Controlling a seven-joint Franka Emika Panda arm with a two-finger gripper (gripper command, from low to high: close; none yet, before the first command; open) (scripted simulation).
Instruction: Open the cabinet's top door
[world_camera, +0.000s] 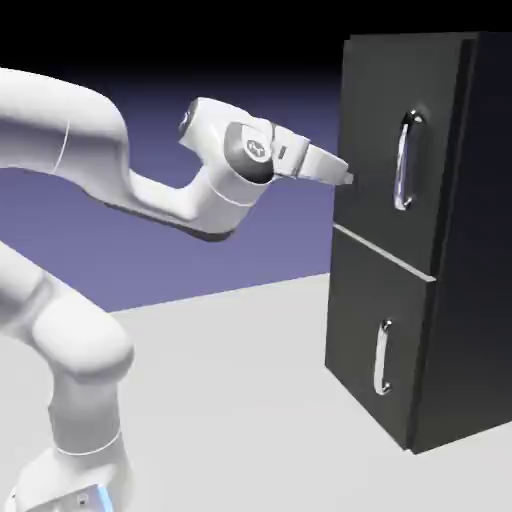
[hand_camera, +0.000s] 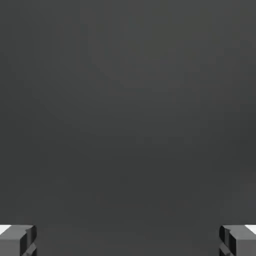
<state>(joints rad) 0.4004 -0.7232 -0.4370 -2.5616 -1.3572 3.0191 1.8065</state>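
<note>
The black cabinet (world_camera: 470, 250) stands at the exterior view's right with both doors shut. Its top door (world_camera: 375, 130) carries a long curved silver handle (world_camera: 405, 160). My gripper (world_camera: 350, 180) points at the top door's left part, very close to the panel and well left of the handle. In the hand view the door's dark face (hand_camera: 128, 110) fills the frame. The two grey fingertips (hand_camera: 17, 240) sit far apart at the bottom corners, so my gripper (hand_camera: 128, 241) is open with nothing between them.
The shorter lower door (world_camera: 375, 340) with its small silver handle (world_camera: 381, 358) sits below the top door. The grey table (world_camera: 230, 400) spreads in front of the cabinet. My white arm rises from the lower left.
</note>
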